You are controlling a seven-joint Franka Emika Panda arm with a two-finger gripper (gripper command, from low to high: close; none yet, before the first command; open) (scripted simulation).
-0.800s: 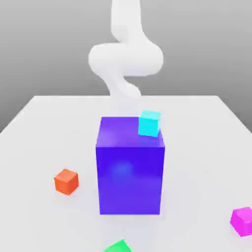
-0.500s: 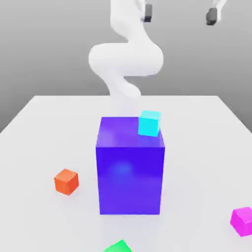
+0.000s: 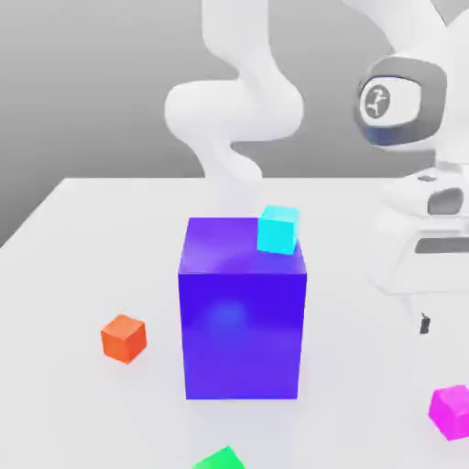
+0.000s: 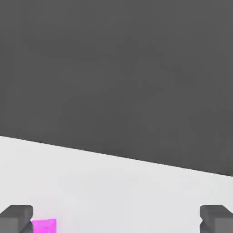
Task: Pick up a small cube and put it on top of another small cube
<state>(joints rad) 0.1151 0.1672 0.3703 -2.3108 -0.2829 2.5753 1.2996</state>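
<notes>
A magenta cube (image 3: 451, 410) lies on the white table at the exterior view's near right. In the hand view the magenta cube (image 4: 44, 226) shows just inside one dark finger (image 4: 16, 218). My gripper (image 4: 116, 220) is open wide with nothing between its fingers. In the exterior view the white hand hangs at the right, and one dark fingertip (image 3: 424, 322) hovers above and a little to the left of the magenta cube. A cyan cube (image 3: 278, 229) rests on the back right corner of a tall blue block (image 3: 243, 316). An orange cube (image 3: 123, 337) sits left of the block.
A green cube (image 3: 220, 460) lies at the near edge of the exterior view, in front of the blue block. The arm's white links rise behind the block. The table (image 3: 82, 247) stretches out bare to the left and behind.
The hand has come down from the top of the exterior view to the right side, low over the magenta cube. No cube has moved.
</notes>
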